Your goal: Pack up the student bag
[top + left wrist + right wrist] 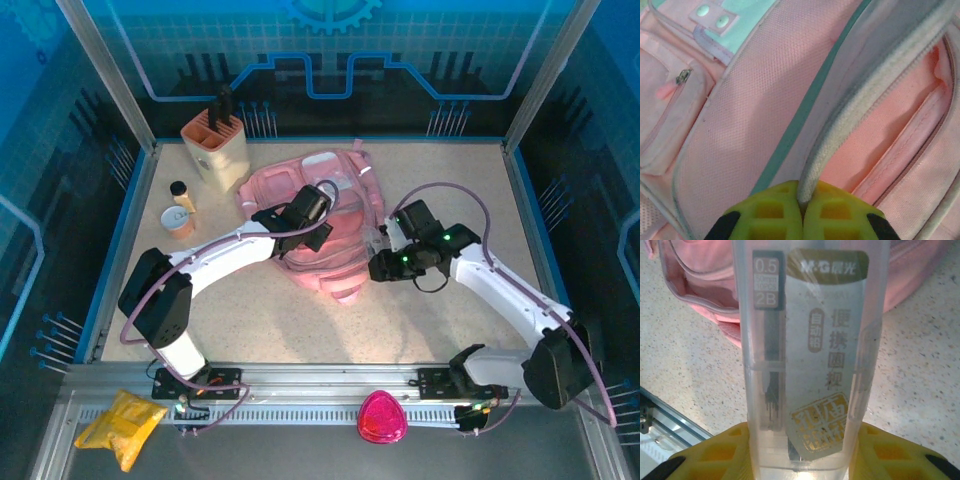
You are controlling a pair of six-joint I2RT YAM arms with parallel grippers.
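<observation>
Because the student bag [270,190] is soft pink cloth lying flat in the middle of the table [450,180], it will likely sag and fold rather than hold its mouth open by itself. The left gripper [801,202] is pinched tight on the pale zip edge [875,85] of the open compartment. That is a sensible hold, since the bound rim should be firmer than the panel cloth and less apt to slip. The right gripper [802,450] is clamped around a clear plastic case [805,340], just beside the bag's right side. The case seems to hold a drawing compass, though the print is hard to read. It looks light, stiff and smooth, so it may slide between the pads.
</observation>
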